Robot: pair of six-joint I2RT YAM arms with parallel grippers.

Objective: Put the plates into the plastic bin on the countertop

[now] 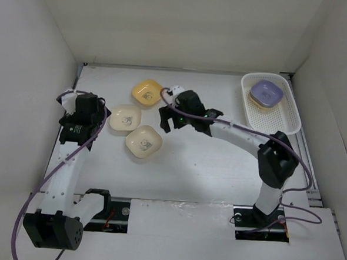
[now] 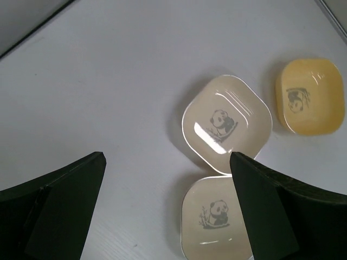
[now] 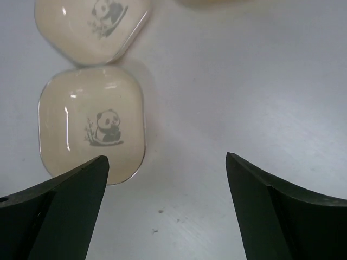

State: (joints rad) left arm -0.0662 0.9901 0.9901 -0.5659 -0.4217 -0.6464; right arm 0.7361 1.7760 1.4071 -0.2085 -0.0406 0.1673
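- The plastic bin [image 1: 278, 121] sits at the far right corner of the counter [image 1: 206, 167]. A purple plate [image 1: 266, 93] lies in its far end; I cannot tell whether others are stacked under it.
- Three plates lie out on the counter, left of centre and packed close: a yellow plate [image 1: 147, 92] farthest, a cream plate [image 1: 125, 117] beside it, and a nearer cream plate [image 1: 144, 141].
- The right arm [image 1: 238, 134] reaches across from the bin side. Its jaws are spread wide and empty, over bare counter just right of the nearer cream plate. It is probably lining up on that rim, since this arm is the one nearest the bin.
- The left arm [image 1: 71, 159] hovers left of the cluster, jaws also apart and holding nothing, apparently kept clear.
- The dishes lie flat, so a pinch on the raised rim seems needed, and the tight spacing risks nudging a neighbour.
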